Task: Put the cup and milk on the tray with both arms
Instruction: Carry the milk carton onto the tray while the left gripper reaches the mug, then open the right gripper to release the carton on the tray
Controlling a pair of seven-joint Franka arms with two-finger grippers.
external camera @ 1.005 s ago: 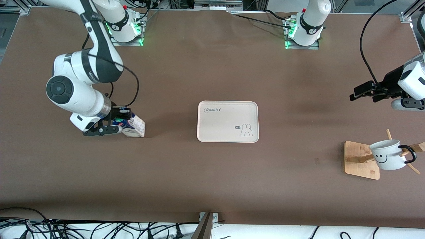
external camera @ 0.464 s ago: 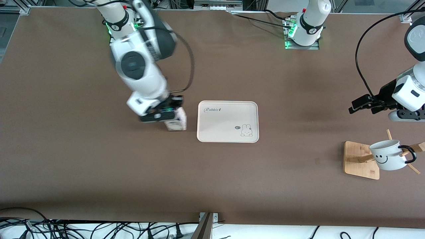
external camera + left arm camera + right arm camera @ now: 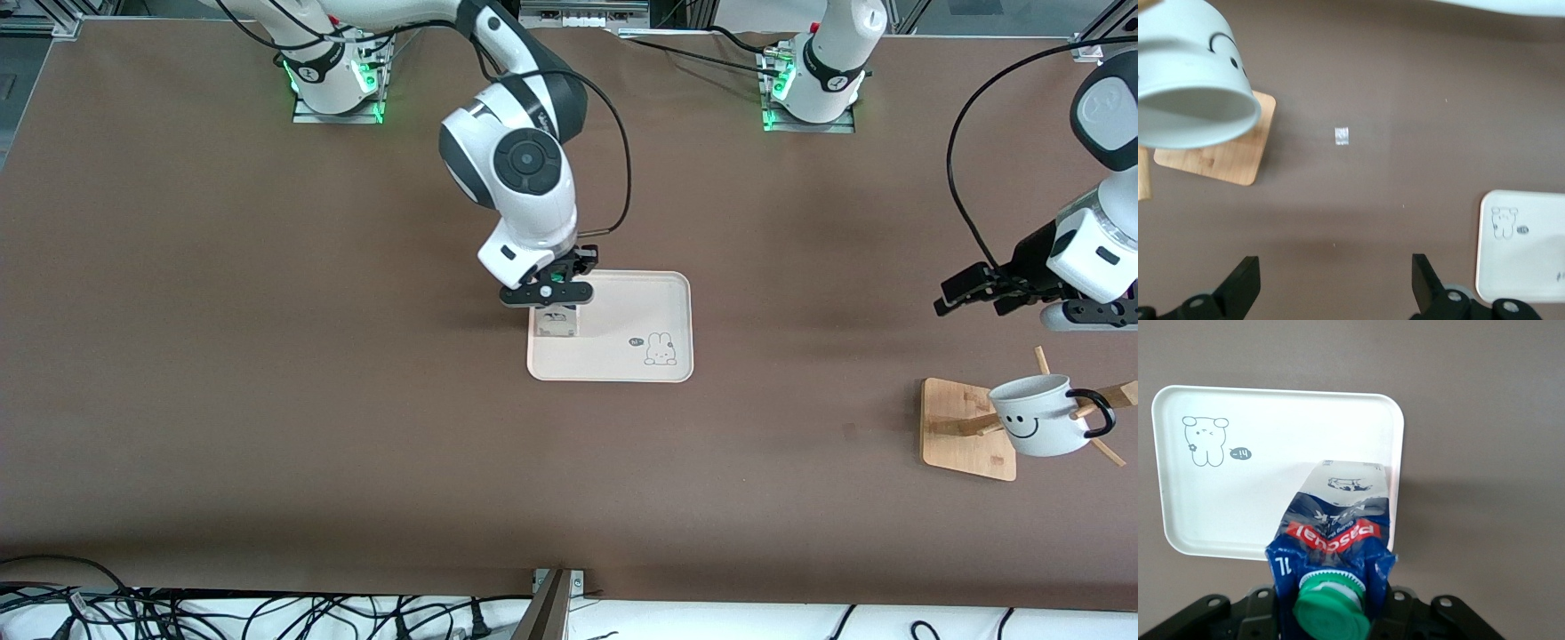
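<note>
My right gripper (image 3: 549,293) is shut on the milk carton (image 3: 557,322) and holds it over the cream tray (image 3: 622,342), at the tray's end toward the right arm. In the right wrist view the carton (image 3: 1335,540) shows its blue top and green cap, with the tray (image 3: 1238,493) under it. The white smiley cup (image 3: 1036,415) hangs on the wooden rack (image 3: 965,427) near the left arm's end. My left gripper (image 3: 965,293) is open and empty above the table, beside the rack. The left wrist view shows the cup (image 3: 1191,87) and the tray's corner (image 3: 1521,247).
The rack's square wooden base (image 3: 1215,150) has pegs sticking out past the cup. A small pale scrap (image 3: 1341,135) lies on the brown table between rack and tray. Cables run along the table's front edge (image 3: 267,613).
My right arm has lifted the milk from the right arm's end of the table and carried it over the tray. My left gripper has dropped slightly toward the rack.
</note>
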